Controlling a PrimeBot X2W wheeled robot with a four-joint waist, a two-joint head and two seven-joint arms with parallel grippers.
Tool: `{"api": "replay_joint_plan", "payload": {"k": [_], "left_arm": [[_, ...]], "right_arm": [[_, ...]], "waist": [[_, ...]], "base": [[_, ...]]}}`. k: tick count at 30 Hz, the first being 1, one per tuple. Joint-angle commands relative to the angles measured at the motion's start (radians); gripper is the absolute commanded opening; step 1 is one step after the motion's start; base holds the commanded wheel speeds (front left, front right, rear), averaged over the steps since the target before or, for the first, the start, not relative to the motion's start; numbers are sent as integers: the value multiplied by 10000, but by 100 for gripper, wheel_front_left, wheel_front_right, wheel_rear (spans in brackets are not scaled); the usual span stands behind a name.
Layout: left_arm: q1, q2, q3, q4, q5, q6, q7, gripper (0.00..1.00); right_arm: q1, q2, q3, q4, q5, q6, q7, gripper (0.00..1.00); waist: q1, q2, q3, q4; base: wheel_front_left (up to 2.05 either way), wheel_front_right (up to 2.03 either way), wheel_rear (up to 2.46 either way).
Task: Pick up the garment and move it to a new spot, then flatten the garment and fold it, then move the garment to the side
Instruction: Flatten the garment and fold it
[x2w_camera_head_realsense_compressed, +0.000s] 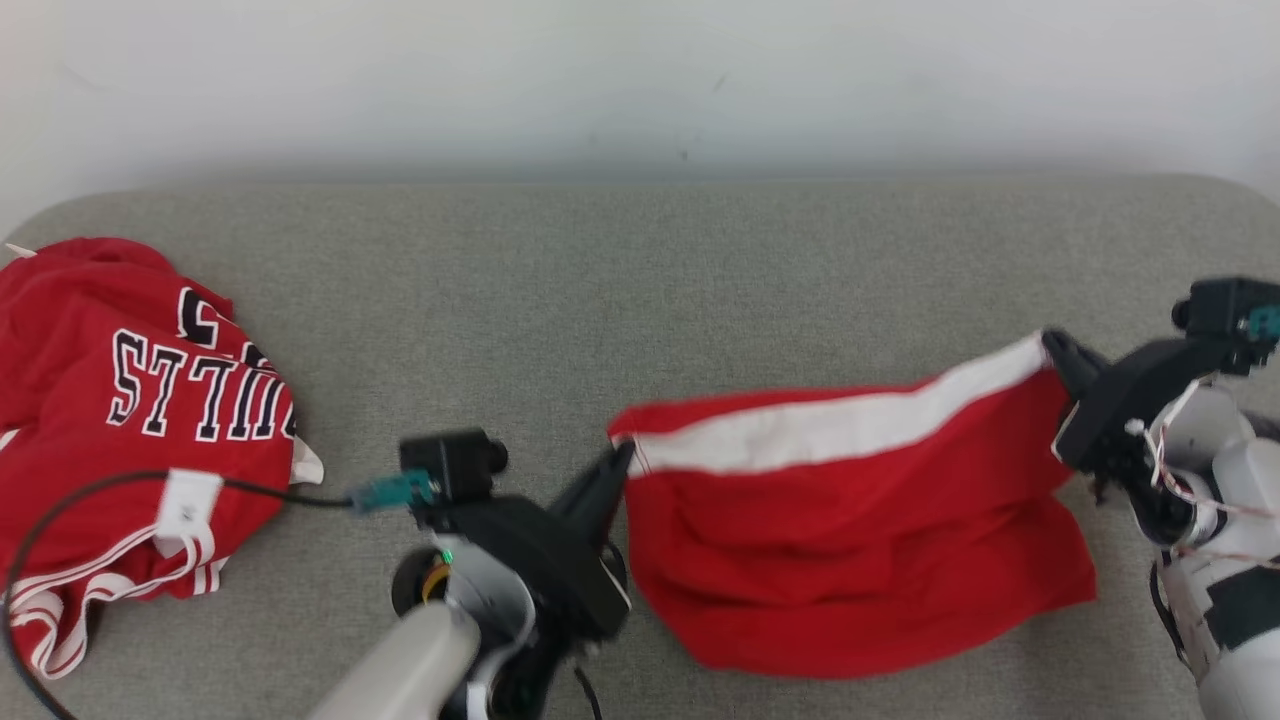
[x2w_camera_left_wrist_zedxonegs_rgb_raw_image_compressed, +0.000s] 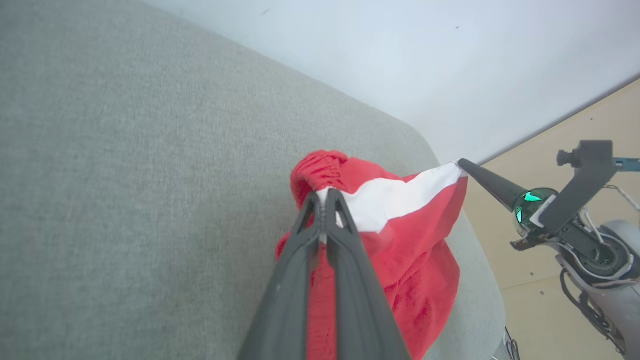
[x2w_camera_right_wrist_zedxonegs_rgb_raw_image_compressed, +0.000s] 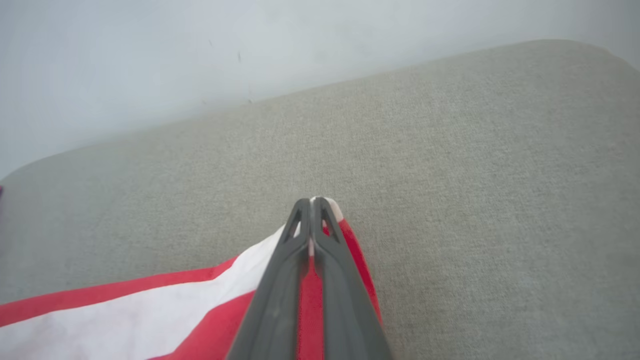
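Both top corners of the garment (x2w_camera_head_realsense_compressed: 850, 540) are being pinched, left gripper (x2w_camera_head_realsense_compressed: 622, 458) at nine o'clock, right gripper (x2w_camera_head_realsense_compressed: 1052, 345) at three. Bare cushion (x2w_camera_head_realsense_compressed: 600, 280) is stretching toward twelve.

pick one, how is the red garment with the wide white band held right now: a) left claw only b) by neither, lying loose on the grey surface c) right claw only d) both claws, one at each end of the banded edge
d: the left claw is shut on one end of the red garment and the right claw is shut on the other end, with the cloth stretched between them.
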Motion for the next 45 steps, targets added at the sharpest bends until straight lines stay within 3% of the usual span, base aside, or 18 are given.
{"api": "replay_joint_plan", "payload": {"k": [1,10,14,20,25,30,35,40,45], "left_arm": [[-745,112,459,3,-45,-123,-166,0],[-3974,570,2068,814,-292,-442,-121,0],[-5957,822,2971,1407,-120,-588,-743,0],[-8115,858,3674,2171,87,-1512,-1935,0],[-8788,538,4139,2415,-64,-2361,-3124,0],[-7860,194,3780,2439,38,-2782,-3425,0],[-5953,2,3102,2217,-145,-2874,-3527,0],[-2763,-119,2584,1153,353,-2847,-3562,0],[-406,-300,2446,909,615,-2847,-3558,0]], "right_arm": [[-523,232,-111,-364,497,-22,-91,0],[-3271,1127,-285,-465,775,-22,-764,0],[-5139,1435,-203,-319,589,-22,-1416,0],[-7229,1440,-300,-167,-247,-22,-3855,0],[-7933,1183,-210,-136,-1098,-24,-5639,0],[-7001,984,289,-86,-1173,-22,-5852,0],[-5383,595,1473,43,-533,-22,-5396,0],[-2863,-283,2422,-775,554,-22,-5180,0],[-632,-936,2364,-1593,1163,-22,-5188,0]], "waist": [[0,-1,324,-187],[0,-1,1857,-854],[0,-1,2696,-1120],[0,-1,3198,-1217],[0,-1,3329,-1186],[0,-1,3364,-1078],[0,-1,3016,-1061],[0,-1,1954,-962],[0,-1,749,-869]], "base": [[0,0,0],[0,0,0],[0,0,0],[0,0,0],[0,0,0],[0,0,0],[0,0,0],[0,0,0],[0,0,0]]}}
